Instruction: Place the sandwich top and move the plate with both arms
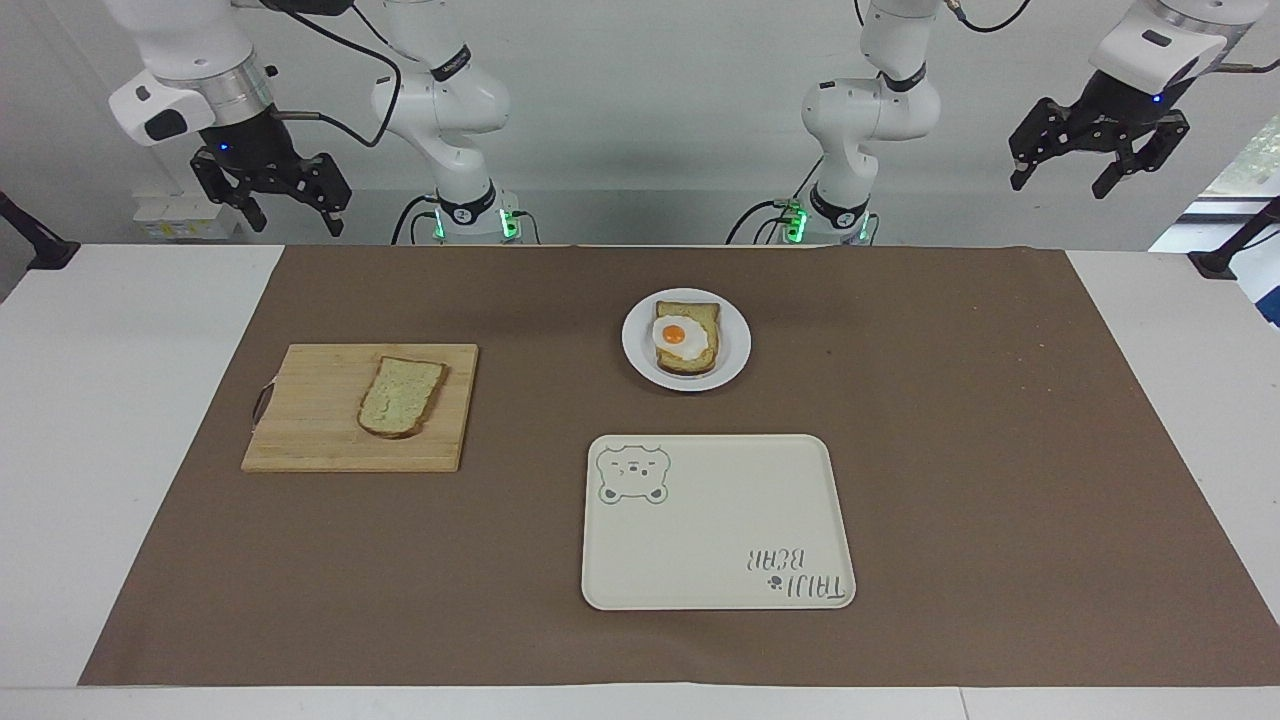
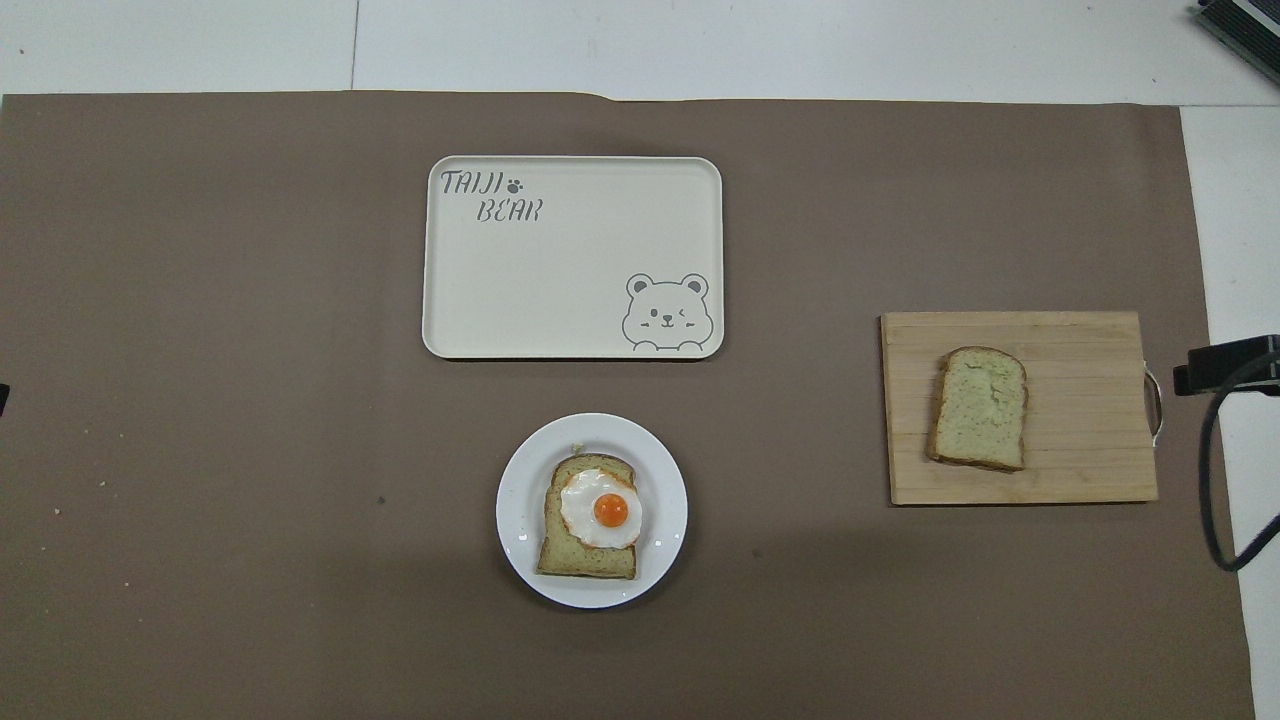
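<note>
Bread sits in two places on the surface (image 1: 1150,400), which we see covered by a brown mat (image 1: 950,450). The sandwich top (image 1: 401,396), a plain slice with a brown crust, lies flat on a wooden cutting board (image 1: 310,420) toward the right arm's end of the surface. The plate (image 1: 733,345) stands near the middle, close to the robots, and carries a second bread slice (image 1: 688,312) with a fried egg (image 1: 680,337) on it. A cream tray (image 1: 715,530) with a bear drawing and lettering lies just beside the plate, farther from the robots, and nothing rests on it.

We find both arms raised at the robots' edge, well apart from every item. The right tool (image 1: 296,212) hangs over the white corner of the surface at its own end, its two fingers spread and released, grasping nothing. The left tool (image 1: 1061,183) hangs high at the other end, likewise released with its fingers apart and nothing between them. Part of the right tool shows at the right edge of the overhead view, where we also see the sandwich top (image 2: 980,407) on its board (image 2: 1080,460), the plate (image 2: 520,500) and the tray (image 2: 570,290).
</note>
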`<action>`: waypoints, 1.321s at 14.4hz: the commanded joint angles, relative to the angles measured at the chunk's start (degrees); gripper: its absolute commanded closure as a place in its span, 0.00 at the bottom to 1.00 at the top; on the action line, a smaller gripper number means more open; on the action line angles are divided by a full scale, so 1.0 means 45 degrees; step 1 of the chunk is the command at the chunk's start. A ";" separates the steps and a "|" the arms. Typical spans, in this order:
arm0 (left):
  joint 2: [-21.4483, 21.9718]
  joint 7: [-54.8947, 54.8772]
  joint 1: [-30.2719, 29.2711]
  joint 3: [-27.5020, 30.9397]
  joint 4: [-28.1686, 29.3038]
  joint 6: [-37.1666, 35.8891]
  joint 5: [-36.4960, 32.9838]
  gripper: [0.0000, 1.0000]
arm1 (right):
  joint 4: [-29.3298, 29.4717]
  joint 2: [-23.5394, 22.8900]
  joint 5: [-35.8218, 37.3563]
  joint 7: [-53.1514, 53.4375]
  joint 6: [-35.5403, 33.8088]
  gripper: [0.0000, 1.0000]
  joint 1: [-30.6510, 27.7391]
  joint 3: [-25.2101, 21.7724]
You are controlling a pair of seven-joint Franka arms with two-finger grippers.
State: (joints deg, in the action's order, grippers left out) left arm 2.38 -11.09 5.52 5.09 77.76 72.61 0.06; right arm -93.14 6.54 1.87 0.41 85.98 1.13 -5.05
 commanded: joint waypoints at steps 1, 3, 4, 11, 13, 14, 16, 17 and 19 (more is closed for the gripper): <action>0.0292 0.0120 -0.0054 -0.0037 0.0356 0.0035 0.0026 0.00 | -0.0240 0.0149 -0.0044 0.0086 0.0248 0.00 -0.0115 0.0048; 0.0292 0.0120 -0.0054 -0.0037 0.0356 0.0035 0.0026 0.00 | -0.0376 0.0149 -0.0063 0.0066 0.0598 0.00 -0.0115 0.0048; 0.0311 0.0120 -0.0054 -0.0037 0.0356 0.0035 0.0026 0.00 | -0.0415 0.0130 -0.0063 0.0066 0.0696 0.00 -0.0115 0.0048; 0.0292 0.0159 -0.0054 -0.0037 0.0356 0.0035 0.0026 0.00 | -0.1078 0.0013 -0.0063 0.0105 0.1809 0.00 -0.0563 0.0028; 0.0292 0.0120 0.0024 -0.0057 0.0356 0.0036 0.0026 0.00 | -0.1546 -0.0007 -0.0102 0.0163 0.2548 0.00 -0.0604 0.0029; 0.0292 0.0120 0.0024 -0.0057 0.0356 0.0035 0.0026 0.00 | -0.1780 -0.0065 -0.0121 0.0164 0.2939 0.00 -0.0604 0.0029; 0.0311 0.0120 -0.0054 -0.0057 0.0356 0.0016 0.0026 0.00 | -0.1958 -0.0551 -0.0161 0.0183 0.3391 0.00 -0.0643 0.0029; 0.0311 0.0120 -0.0054 -0.0037 0.0356 -0.0004 0.0026 0.00 | -0.1959 -0.0921 -0.0161 0.0183 0.3644 0.00 -0.0662 0.0029; 0.0311 0.0140 -0.0054 -0.0037 0.0356 -0.0082 0.0026 0.00 | -0.2075 -0.1547 -0.0200 0.0067 0.4307 0.00 -0.0856 0.0028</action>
State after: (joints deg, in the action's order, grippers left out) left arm 2.38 -11.08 5.52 5.01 77.76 72.47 0.06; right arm -101.94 2.15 1.76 0.48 102.62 -1.21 -5.32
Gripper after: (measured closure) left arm 0.000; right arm 0.000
